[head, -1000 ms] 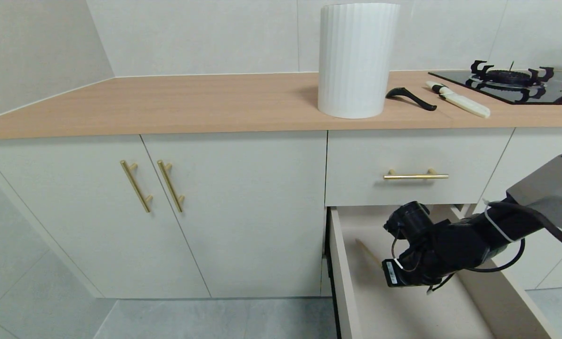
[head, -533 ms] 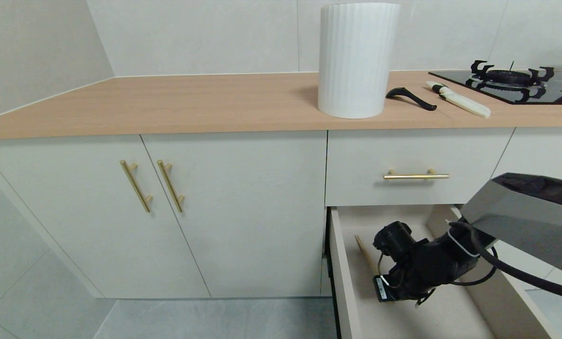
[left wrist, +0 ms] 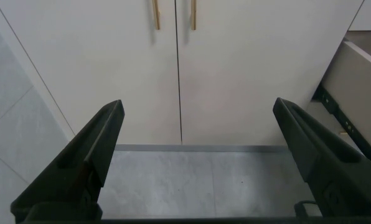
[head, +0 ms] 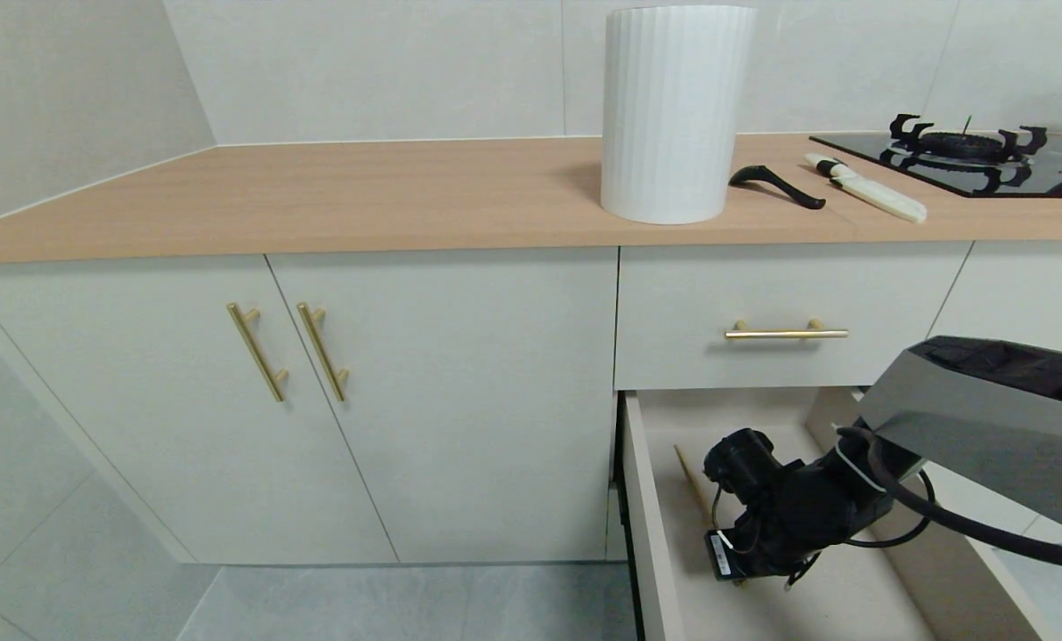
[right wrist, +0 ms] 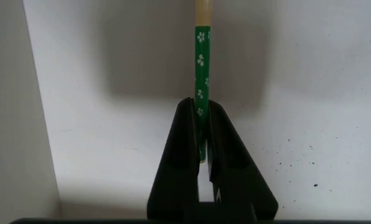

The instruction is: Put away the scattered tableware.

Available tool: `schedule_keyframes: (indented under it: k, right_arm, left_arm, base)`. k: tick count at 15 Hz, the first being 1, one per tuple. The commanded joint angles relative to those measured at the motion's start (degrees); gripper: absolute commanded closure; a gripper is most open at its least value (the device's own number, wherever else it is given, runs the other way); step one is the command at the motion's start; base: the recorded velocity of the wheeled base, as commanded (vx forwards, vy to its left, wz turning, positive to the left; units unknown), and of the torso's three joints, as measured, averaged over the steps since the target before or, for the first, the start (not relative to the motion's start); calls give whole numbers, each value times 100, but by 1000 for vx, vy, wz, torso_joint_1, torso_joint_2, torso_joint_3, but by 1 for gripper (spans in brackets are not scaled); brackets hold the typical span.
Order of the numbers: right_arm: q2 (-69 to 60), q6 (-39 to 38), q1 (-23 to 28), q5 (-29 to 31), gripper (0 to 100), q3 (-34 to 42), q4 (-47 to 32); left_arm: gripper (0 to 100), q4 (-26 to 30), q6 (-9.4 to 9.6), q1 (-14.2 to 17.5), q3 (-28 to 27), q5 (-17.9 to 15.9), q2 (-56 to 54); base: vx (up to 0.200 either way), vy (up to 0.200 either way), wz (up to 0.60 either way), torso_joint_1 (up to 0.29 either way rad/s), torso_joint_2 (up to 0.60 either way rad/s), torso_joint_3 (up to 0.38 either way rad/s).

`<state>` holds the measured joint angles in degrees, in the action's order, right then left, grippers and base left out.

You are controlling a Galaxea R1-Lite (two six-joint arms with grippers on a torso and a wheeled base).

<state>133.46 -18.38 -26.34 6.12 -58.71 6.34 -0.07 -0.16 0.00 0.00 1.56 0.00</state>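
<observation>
Squarely within right pincer [right wrist: 201,107], chopstick [right wrist: 201,50].

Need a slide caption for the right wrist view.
Right end effector shut on a green-patterned chopstick inside the drawer.

No legible text, numbers or brands found. Small white sticker [head: 719,545] on the right wrist housing [head: 789,521], lower right of frame: print too small to read. Green chopstick [right wrist: 201,62] carries white flower marks, no lettering.

A home kitchen: wooden countertop [head: 361,191] across the upper frame, gas hob [head: 967,156] at upper right, cupboards [head: 459,401] and an open drawer [head: 646,534] below.
</observation>
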Motion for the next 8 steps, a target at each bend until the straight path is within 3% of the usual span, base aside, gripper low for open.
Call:
schedule_keyframes:
  k: [1,8]
  right_arm:
    - [-4,1,-2,3,0,0,-1]
    - [-611,10,6,249,0,61,-27]
  left_arm:
    - [0,-1,-2,0,0,2,9]
    - [0,-1,-2,0,0,2,9]
  base:
    - [0,0,0,0,0,0]
    - [0,0,0,0,0,0]
